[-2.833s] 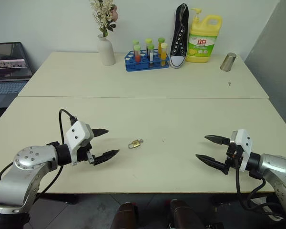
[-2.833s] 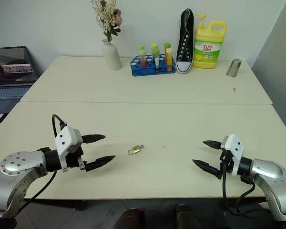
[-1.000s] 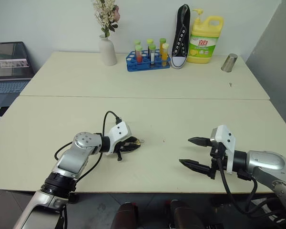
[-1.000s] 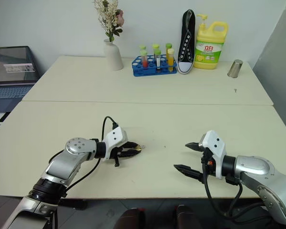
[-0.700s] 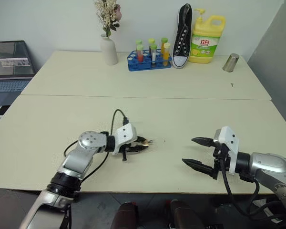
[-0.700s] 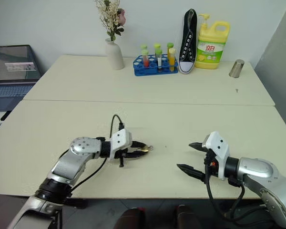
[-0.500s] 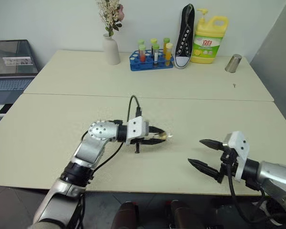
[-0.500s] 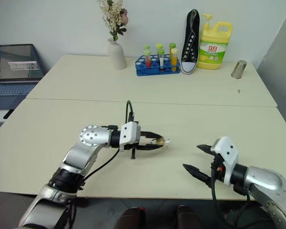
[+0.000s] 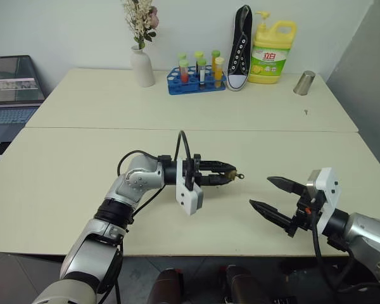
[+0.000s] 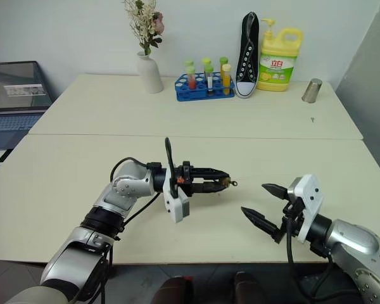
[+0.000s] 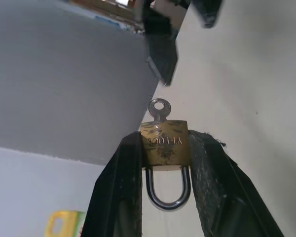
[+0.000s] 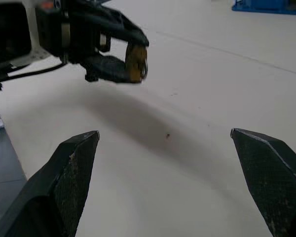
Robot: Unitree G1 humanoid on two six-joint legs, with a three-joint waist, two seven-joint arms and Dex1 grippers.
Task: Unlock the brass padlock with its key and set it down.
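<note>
The right gripper [image 12: 165,182] holds its two black fingers spread wide over the cream table [image 12: 197,89]. At eleven o'clock, the left gripper [image 12: 121,59] pinches the brass padlock [image 12: 136,63].

Two cream surfaces [image 9: 177,114] butted together, seam across middle. Far edge row: vase [image 9: 141,66] with flowers, blue tube rack [image 9: 195,81], upright shoe [image 9: 239,45], yellow bottle [image 9: 272,52], metal cup [image 9: 303,83]. Near surface bare.
</note>
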